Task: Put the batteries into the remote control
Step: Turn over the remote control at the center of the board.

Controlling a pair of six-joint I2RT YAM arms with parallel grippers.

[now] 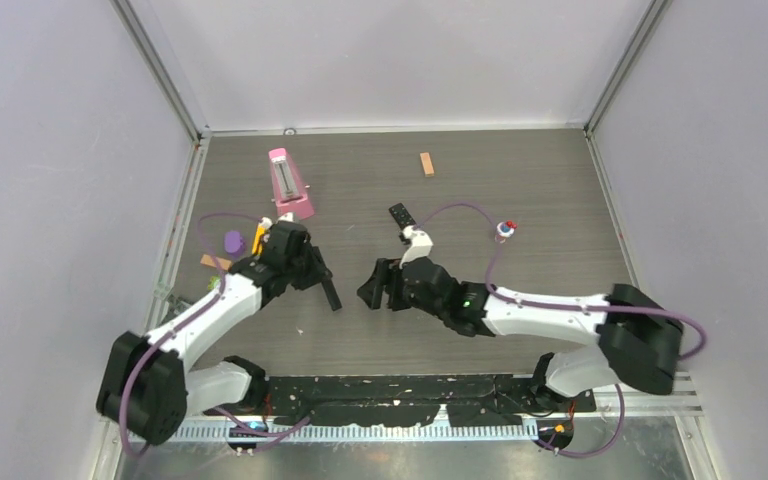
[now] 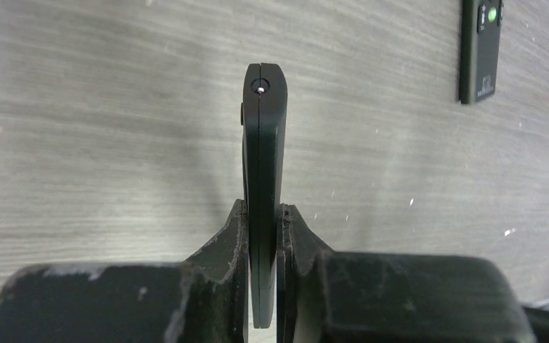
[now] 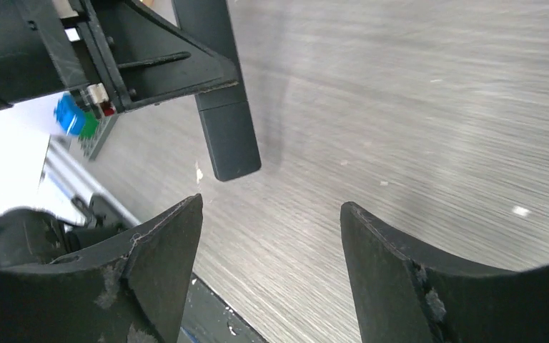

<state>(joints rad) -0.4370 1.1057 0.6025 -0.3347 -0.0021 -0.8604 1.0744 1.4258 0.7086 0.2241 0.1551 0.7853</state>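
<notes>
- Top view: left of centre, the left gripper [image 1: 318,276] is clamping a black remote [image 1: 332,292], which is sticking out toward the lower right above the grey table [image 1: 520,330]. The right gripper [image 1: 372,287] is facing it from just to the right, without touching it.
- A second remote [image 1: 401,214] is lying flat above centre. A pink object [image 1: 290,186] is lying at upper left. A small red and white item [image 1: 505,229] is sitting to the right, too small to identify.
- Left wrist view: the fingers are pressing together on the held remote [image 2: 264,128], seen edge-on at mid frame. The second remote [image 2: 480,50], showing a green button, is lying at upper right.
- Right wrist view: the fingers [image 3: 164,250] are standing wide apart along the bottom, holding nothing. The held remote's end [image 3: 230,139] is hanging at upper left, apart from them.
</notes>
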